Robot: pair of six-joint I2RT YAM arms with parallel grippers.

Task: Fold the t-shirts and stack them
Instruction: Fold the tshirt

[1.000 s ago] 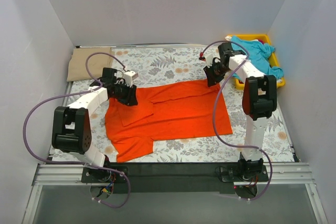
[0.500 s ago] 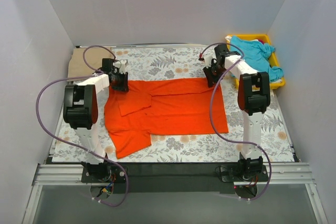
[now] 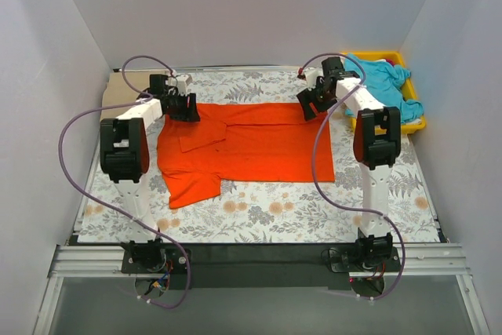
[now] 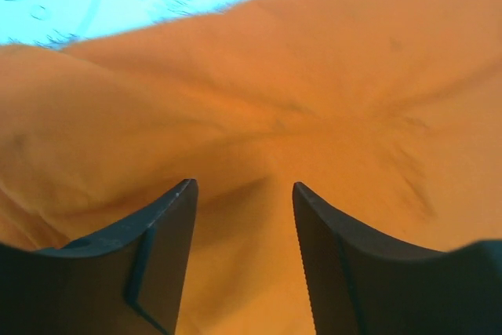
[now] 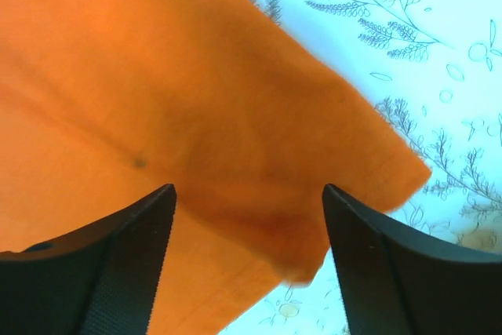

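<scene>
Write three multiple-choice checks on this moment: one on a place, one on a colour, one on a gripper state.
1. Where is the turquoise t-shirt?
A) In the yellow tray at the far right
B) On the near rail between the arm bases
C) Hanging on the back wall

2. Which colour is the spread t-shirt?
A) Tan
B) Orange-red
C) Turquoise

3. How does the right gripper stand?
A) Shut on a sleeve
B) Open over a corner of the spread t-shirt
C) Out of every view

Answers:
1 A, since the overhead view shows it bunched in the tray.
2 B, since the overhead view shows orange-red cloth lying flat in the middle.
3 B, since its wrist view shows the fingers well apart with the shirt's corner below them.
</scene>
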